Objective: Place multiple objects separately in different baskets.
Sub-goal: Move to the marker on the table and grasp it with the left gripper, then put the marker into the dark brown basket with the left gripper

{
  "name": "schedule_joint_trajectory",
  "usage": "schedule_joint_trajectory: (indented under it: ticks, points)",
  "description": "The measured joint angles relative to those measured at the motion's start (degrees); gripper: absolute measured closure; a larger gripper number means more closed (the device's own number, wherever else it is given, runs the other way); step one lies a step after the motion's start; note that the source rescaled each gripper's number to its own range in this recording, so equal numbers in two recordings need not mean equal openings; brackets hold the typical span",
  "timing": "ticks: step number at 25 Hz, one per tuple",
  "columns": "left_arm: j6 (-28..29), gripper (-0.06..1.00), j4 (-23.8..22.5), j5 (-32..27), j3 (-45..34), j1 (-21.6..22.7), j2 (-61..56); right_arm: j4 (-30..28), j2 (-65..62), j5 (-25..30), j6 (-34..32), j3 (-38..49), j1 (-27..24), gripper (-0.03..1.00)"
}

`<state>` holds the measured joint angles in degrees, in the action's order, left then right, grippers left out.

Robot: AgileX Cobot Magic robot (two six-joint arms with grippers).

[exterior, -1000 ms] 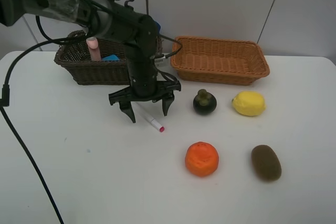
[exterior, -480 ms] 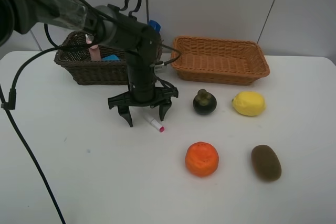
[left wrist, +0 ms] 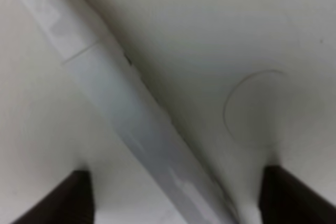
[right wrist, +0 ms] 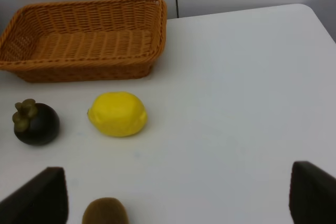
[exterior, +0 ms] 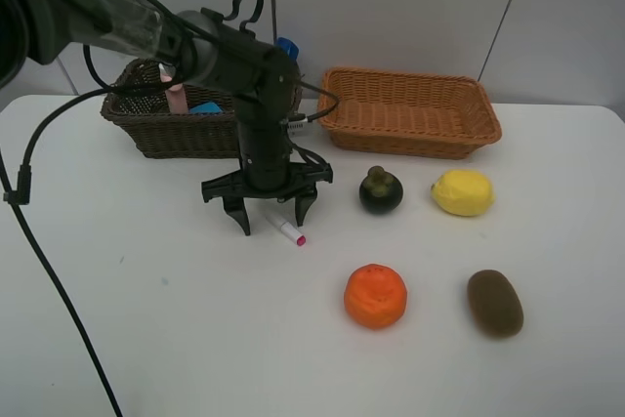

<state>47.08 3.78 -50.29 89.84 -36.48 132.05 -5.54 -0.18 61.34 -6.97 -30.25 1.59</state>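
Observation:
A white pen (exterior: 287, 229) with a pink tip lies on the white table, and my left gripper (exterior: 271, 219) stands over it, open, with a finger on each side. In the left wrist view the pen (left wrist: 131, 124) runs slantwise between the two dark fingertips (left wrist: 58, 198), and neither touches it. The dark brown basket (exterior: 161, 134) at the back left holds a pink bottle (exterior: 176, 95), and a blue cap (exterior: 286, 47) shows behind the arm. My right gripper (right wrist: 173, 198) is open, above the table near the lemon (right wrist: 118, 114), and is out of the high view.
The light tan basket (exterior: 410, 139) stands at the back right with nothing in it. In front of it lie the mangosteen (exterior: 381, 190), lemon (exterior: 463, 192), orange (exterior: 375, 295) and kiwi (exterior: 495, 302). A black cable (exterior: 29, 241) trails down the table's left side.
My left gripper has come down over the pen, and its fingers have drawn a little closer together. The fruit and the baskets have not moved.

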Motion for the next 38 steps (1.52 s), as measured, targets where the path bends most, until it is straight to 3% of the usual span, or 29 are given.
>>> schedule_joint_trajectory:
  ticks: [4, 5, 15, 22, 27, 33, 38]
  points:
    - [0.02, 0.87, 0.86, -0.68, 0.0, 0.0, 0.0, 0.0, 0.0, 0.0, 0.0, 0.0, 0.0, -0.03]
    - [0.0, 0.94, 0.95, -0.76, 0.0, 0.0, 0.0, 0.0, 0.0, 0.0, 0.0, 0.0, 0.0, -0.03]
    - [-3.04, 0.92, 2.15, -1.33, 0.0, -0.19, -0.07, 0.0, 0.0, 0.0, 0.0, 0.0, 0.0, -0.03]
    - [-3.96, 0.92, -2.57, -1.19, -0.18, -5.02, -6.58, 0.0, 0.0, 0.0, 0.0, 0.0, 0.0, -0.03]
    - [-7.08, 0.92, -3.24, -1.25, 0.17, -6.38, -14.11, 0.0, 0.0, 0.0, 0.0, 0.0, 0.0, -0.03]
    - [-15.05, 0.92, -3.78, 0.73, 6.54, 2.14, -17.56, 0.0, 0.0, 0.0, 0.0, 0.0, 0.0, -0.03]
    - [-23.21, 0.92, -5.48, 16.2, 8.05, 12.96, -17.42, 0.0, 0.0, 0.0, 0.0, 0.0, 0.0, -0.03]
